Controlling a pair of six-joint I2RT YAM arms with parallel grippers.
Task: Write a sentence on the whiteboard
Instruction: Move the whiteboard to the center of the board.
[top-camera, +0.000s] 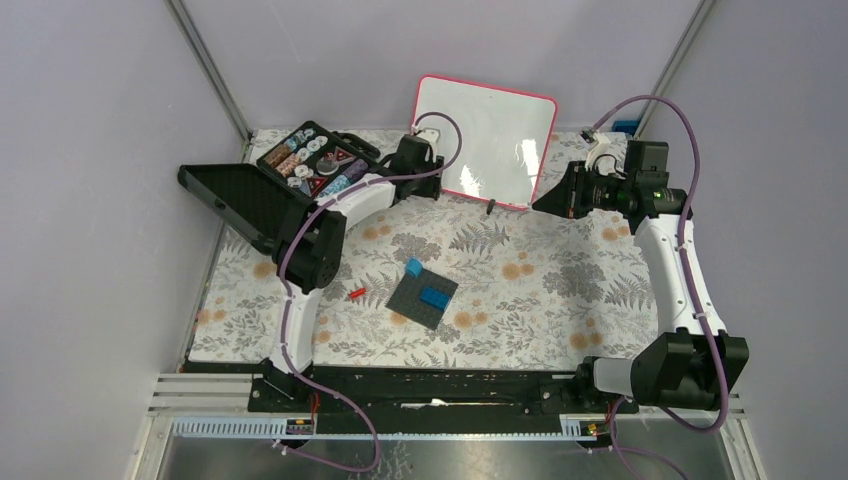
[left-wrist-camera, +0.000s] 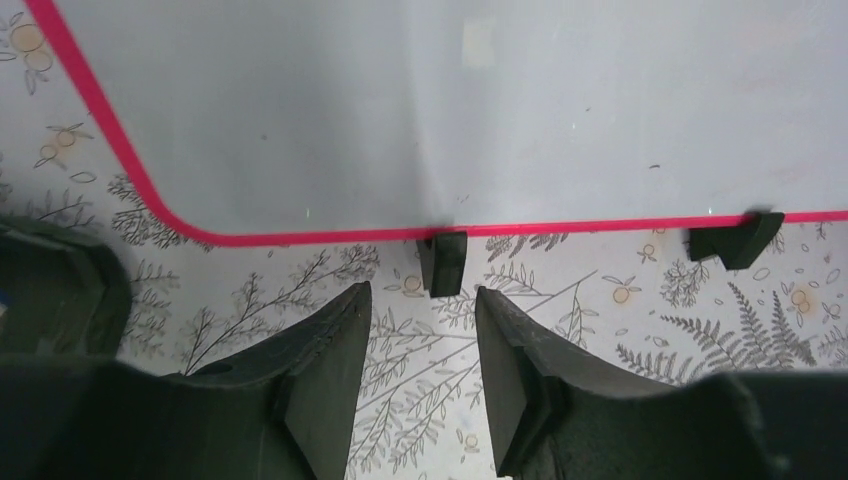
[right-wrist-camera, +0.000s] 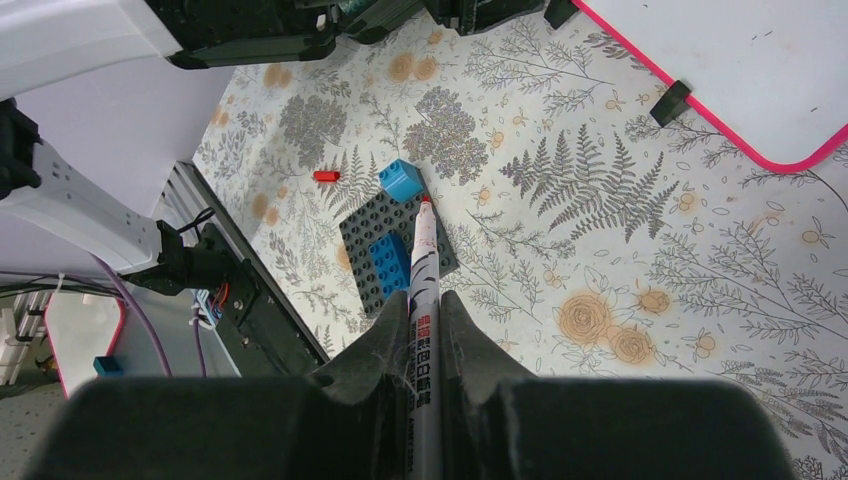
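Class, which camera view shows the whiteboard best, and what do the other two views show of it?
Top external: the whiteboard appears nearly whole, frame and blank face. Left wrist shows only its lower edge and two clip feet; right wrist shows only one corner.

The top camera sat above and behind both arm bases, looking down on the whole table (top-camera: 560, 290). The left wrist camera peered past the left gripper (left-wrist-camera: 422, 295), very close on the whiteboard (left-wrist-camera: 400, 110)'s lower edge. The right wrist camera looked along its marker (right-wrist-camera: 420, 270) from farther off, across the table. Both wrist views shared the clip feet (right-wrist-camera: 670, 102).
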